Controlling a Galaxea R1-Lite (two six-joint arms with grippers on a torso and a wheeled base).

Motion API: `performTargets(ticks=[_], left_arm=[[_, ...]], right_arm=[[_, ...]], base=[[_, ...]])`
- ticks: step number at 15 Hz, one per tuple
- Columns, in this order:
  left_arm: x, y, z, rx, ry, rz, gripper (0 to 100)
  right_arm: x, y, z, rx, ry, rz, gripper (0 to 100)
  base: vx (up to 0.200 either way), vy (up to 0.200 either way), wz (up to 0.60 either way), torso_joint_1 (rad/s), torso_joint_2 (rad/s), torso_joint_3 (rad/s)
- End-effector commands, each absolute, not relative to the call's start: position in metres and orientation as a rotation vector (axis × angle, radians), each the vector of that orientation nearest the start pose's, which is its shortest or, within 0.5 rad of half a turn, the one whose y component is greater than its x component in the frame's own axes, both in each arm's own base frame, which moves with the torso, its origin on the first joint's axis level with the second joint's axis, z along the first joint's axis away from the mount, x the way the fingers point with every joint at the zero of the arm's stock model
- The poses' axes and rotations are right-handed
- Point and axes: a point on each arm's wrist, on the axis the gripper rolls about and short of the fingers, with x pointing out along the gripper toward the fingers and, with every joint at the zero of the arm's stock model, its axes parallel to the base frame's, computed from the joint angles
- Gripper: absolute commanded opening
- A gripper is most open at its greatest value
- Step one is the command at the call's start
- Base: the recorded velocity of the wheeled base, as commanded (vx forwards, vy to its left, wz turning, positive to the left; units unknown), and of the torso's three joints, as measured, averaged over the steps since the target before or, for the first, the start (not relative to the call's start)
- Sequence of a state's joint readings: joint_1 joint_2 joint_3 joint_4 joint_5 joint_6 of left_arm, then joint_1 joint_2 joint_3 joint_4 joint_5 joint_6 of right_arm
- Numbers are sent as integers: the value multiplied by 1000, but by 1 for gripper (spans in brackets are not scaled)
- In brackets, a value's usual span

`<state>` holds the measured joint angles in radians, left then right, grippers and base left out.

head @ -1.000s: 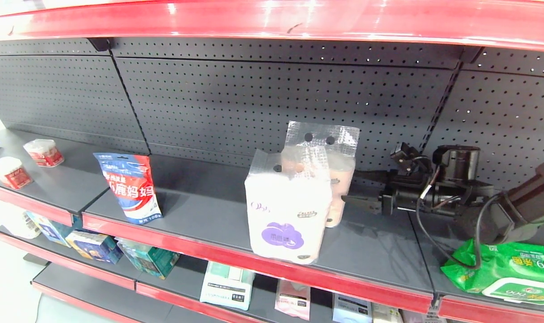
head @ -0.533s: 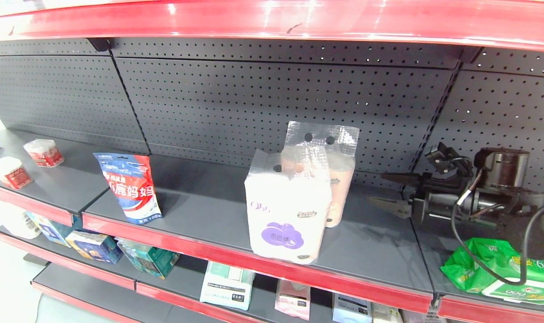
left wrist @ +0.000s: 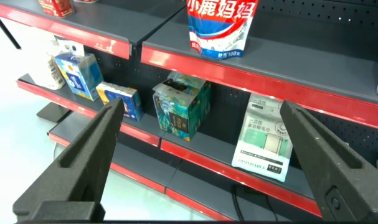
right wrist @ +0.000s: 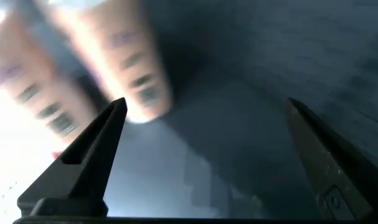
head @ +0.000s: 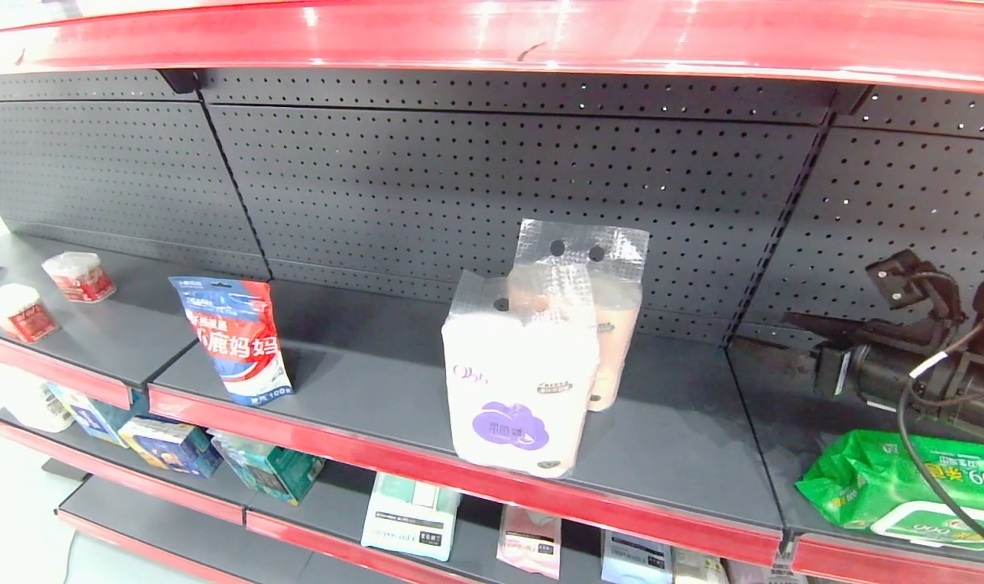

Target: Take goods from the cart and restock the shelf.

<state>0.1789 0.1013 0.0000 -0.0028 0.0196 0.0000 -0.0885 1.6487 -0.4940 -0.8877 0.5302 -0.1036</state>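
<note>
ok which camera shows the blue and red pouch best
The head view: the blue and red pouch stands whole on the shelf. The left wrist view catches its lower half at the frame edge; the right wrist view faces blurred paper rolls.

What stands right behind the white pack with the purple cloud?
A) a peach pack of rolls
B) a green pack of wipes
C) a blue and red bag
A: the peach pack of rolls stands just behind the white pack on the same shelf.
</note>
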Motion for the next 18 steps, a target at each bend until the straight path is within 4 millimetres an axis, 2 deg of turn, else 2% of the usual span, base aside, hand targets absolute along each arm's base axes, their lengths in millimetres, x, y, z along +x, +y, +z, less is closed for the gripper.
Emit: performTargets(ticks=[1,2,3,6,7,8,9,10,12,13,15,16,17,18], left_arm=[[-15,-2,78,-8,100,199,100],[-15,-2,78,-8,100,199,100],[-15,-2,78,-8,100,199,100],[-15,-2,78,-8,100,199,100],[-15,-2,78,-8,100,199,100],[-15,-2,78,-8,100,199,100],[-15,-2,78,-8,100,199,100],[-15,-2,78,-8,100,199,100],[-15,-2,78,-8,100,199,100],[-15,-2,78,-8,100,199,100],[-15,-2,78,-8,100,199,100],[-15,-2,78,-8,100,199,100],[-15,-2,78,-8,100,199,100],[-15,-2,78,-8,100,199,100]], right_arm=[[233,-15,167,43,169,218,100],[223,-16,166,54,173,156,100],[203,-16,165,58,164,98,100],[156,-19,174,51,99,50,100],[132,-18,176,51,100,32,100],[123,-17,177,51,98,29,100],[88,-11,170,35,98,21,100],[82,-10,168,25,95,23,100],[24,-2,143,-38,88,-71,100],[9,0,137,-40,88,-97,100],[-15,5,122,-46,62,-106,100],[-15,5,121,-46,61,-106,100],[-24,6,110,-73,32,-115,100],[-21,4,97,-84,64,-208,100]], base=[[0,0,0,0,0,0],[0,0,0,0,0,0],[0,0,0,0,0,0],[0,0,0,0,0,0],[0,0,0,0,0,0],[0,0,0,0,0,0],[0,0,0,0,0,0],[0,0,0,0,0,0],[0,0,0,0,0,0],[0,0,0,0,0,0],[0,0,0,0,0,0],[0,0,0,0,0,0],[0,0,0,0,0,0],[0,0,0,0,0,0]])
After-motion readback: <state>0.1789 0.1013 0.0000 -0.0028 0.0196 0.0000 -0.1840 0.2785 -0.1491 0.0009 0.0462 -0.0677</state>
